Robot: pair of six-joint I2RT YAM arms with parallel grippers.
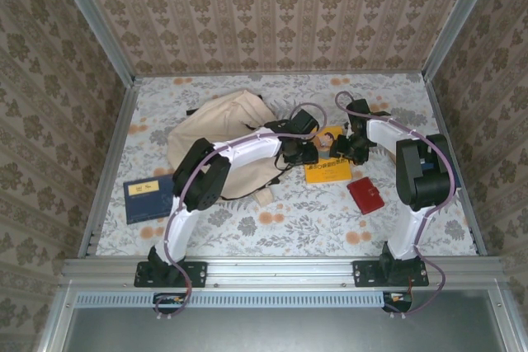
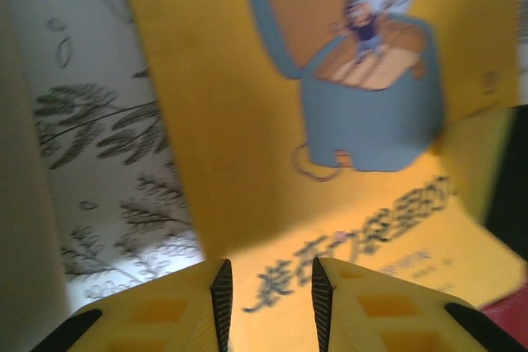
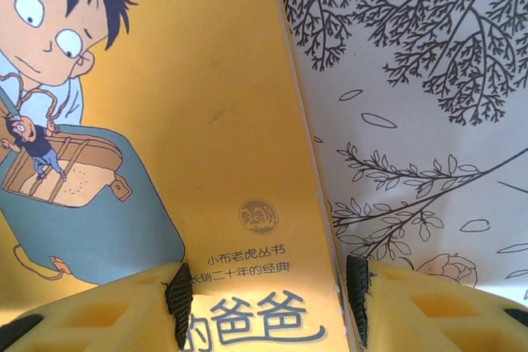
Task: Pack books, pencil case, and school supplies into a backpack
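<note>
The cream-beige backpack [image 1: 221,131] lies slumped at the back left of the table. To its right the yellow book [image 1: 328,171] lies flat, with the grippers at its left and right sides. My left gripper [image 1: 307,152] hovers over the cover [image 2: 247,121], its jaws [image 2: 271,290] a little apart with nothing between them. My right gripper [image 1: 345,150] is open and straddles the book's right edge [image 3: 326,228]: one finger [image 3: 177,307] is over the cover, the other [image 3: 356,298] over the tablecloth. The dark blue book [image 1: 148,197] lies near the left edge.
A small red pouch [image 1: 365,194] lies just right of the yellow book's near corner. Patterned walls close the table on three sides, with metal rails [image 1: 107,171] along the edges. The left arm reaches across the backpack's near side.
</note>
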